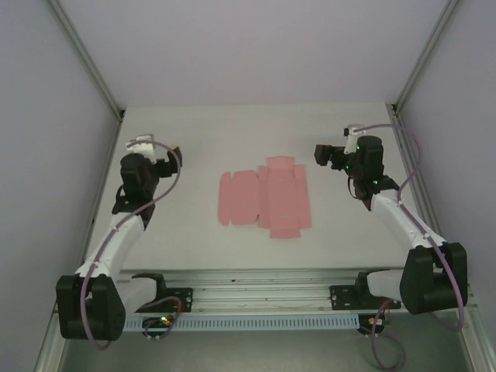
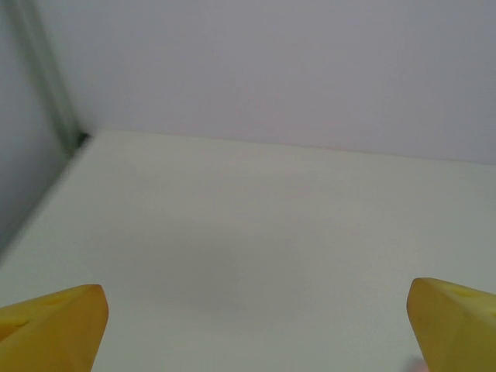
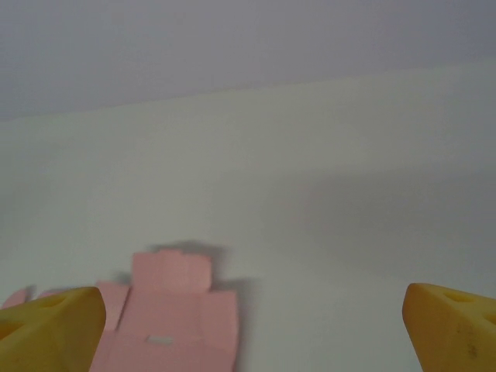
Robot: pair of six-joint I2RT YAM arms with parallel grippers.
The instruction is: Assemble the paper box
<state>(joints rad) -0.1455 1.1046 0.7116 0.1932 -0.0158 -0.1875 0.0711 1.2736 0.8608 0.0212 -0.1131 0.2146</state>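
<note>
Now | paper box [image 1: 265, 198] flat, table [image 1: 349, 232] ctr | left gripper [image 1: 172, 155] jaws wide, empty | right gripper [image 1: 320, 153] jaws wide, empty

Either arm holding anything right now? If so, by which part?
Nothing is held. The left gripper and right gripper are both open with empty fingers. The paper box lies flat on the table, untouched between them.

The left arm [image 1: 116, 240] and right arm [image 1: 403, 221] rise bent from their bases, the left gripper [image 1: 172, 157] and right gripper [image 1: 322, 153] both spread wide, holding nothing.
</note>
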